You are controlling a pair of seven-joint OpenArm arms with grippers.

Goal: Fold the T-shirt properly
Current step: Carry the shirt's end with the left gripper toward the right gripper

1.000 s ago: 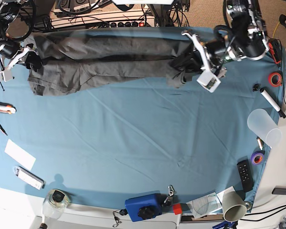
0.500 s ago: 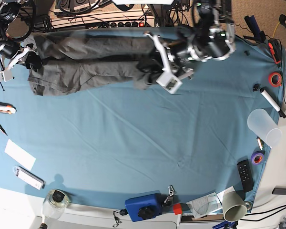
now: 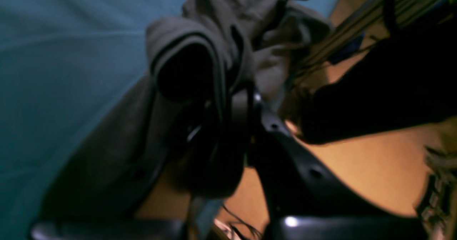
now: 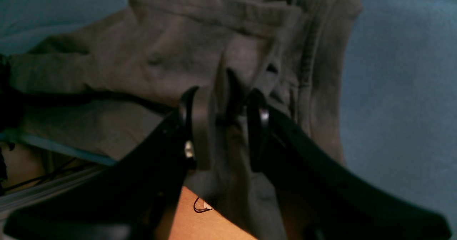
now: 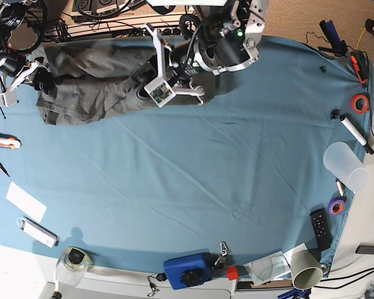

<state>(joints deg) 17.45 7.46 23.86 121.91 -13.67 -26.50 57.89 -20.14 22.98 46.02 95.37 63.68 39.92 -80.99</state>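
Around T-shirt (image 5: 87, 93) edges at the table's (image 5: 193, 187) far rim, both arms' fingers; open cloth nearer.

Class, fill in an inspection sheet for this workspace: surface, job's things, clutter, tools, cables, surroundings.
Surface: blue table cloth, creased.
Job's things: T-shirt bunched at the far edge, partly folded over.
Clutter: translucent cup, tape roll, remote, blue box, white card.
Tools: left tool shut on T-shirt cloth; right tool part open around a T-shirt fold.
Cables: tangle beyond the far edge.
Surroundings: brown floor.
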